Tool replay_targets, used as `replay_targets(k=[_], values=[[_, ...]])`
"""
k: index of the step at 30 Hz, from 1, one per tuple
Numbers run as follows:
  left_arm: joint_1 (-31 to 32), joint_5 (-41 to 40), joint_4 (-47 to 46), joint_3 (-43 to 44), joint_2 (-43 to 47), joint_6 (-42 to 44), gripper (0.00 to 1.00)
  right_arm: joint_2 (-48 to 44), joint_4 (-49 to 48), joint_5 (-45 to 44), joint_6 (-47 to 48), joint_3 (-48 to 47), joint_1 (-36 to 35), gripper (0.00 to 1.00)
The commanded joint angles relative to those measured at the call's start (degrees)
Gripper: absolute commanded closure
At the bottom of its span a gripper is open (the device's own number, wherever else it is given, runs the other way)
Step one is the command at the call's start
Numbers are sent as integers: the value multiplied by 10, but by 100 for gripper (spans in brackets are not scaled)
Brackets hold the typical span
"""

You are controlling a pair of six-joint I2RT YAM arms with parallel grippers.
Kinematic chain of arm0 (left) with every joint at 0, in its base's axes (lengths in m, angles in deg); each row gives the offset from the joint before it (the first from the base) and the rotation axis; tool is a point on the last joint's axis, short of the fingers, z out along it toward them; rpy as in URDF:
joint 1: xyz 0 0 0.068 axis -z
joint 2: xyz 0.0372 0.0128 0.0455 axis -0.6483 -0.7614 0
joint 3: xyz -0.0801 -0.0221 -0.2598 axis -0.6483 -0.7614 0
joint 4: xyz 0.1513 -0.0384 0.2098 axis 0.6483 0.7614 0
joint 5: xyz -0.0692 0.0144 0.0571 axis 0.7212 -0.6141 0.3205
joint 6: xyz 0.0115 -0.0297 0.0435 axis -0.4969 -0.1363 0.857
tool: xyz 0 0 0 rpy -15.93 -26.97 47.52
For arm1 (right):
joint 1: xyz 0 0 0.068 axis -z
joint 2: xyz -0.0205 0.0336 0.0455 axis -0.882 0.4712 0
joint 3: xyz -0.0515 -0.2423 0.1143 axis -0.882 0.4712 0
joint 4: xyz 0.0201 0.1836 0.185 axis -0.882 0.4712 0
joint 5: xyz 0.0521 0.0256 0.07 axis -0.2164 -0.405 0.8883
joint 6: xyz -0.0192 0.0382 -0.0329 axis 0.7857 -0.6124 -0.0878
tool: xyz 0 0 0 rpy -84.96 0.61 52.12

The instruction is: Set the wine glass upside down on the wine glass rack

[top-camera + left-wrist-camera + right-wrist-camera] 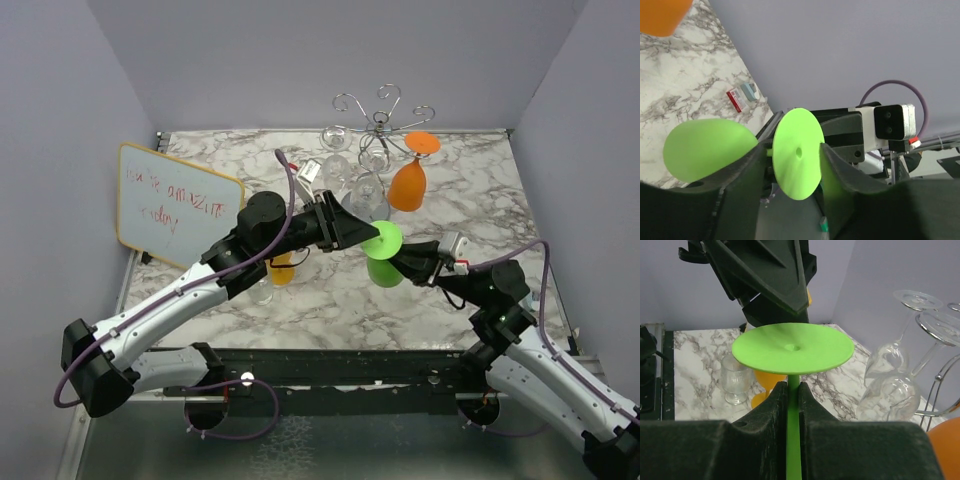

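Wine glass: green, held in the air in front of the rack
Right tool: clamped on the stem, next to the foot
Left tool: jaws apart either side of the foot; contact cannot be told
Handling: likely light, stiff and smooth; the thin stem is the safest hold
Rack load: orange glass and clear glasses hang bowl-down, empty
Tumbler: on the table before the rack, empty
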Motion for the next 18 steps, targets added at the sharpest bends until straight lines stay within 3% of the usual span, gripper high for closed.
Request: replay_targets(k=[1,8,12,16,18], values=[[0,59,-34,1,-22,-17,60,9,-36,29,-11,-3,-1,99],[-2,86,-63,-1,-23,-31,100,2,-42,26,-21,8,-2,99],[-5,103,-72,-1,-23,-38,100,0,-38,4,-46,7,-2,96],[-11,86,-45,2,-11,-32,100,-4,-12,-17,-67,1,-1,59],[-17,64,-18,2,3,-24,100,-11,0,-20,-84,2,-1,50]])
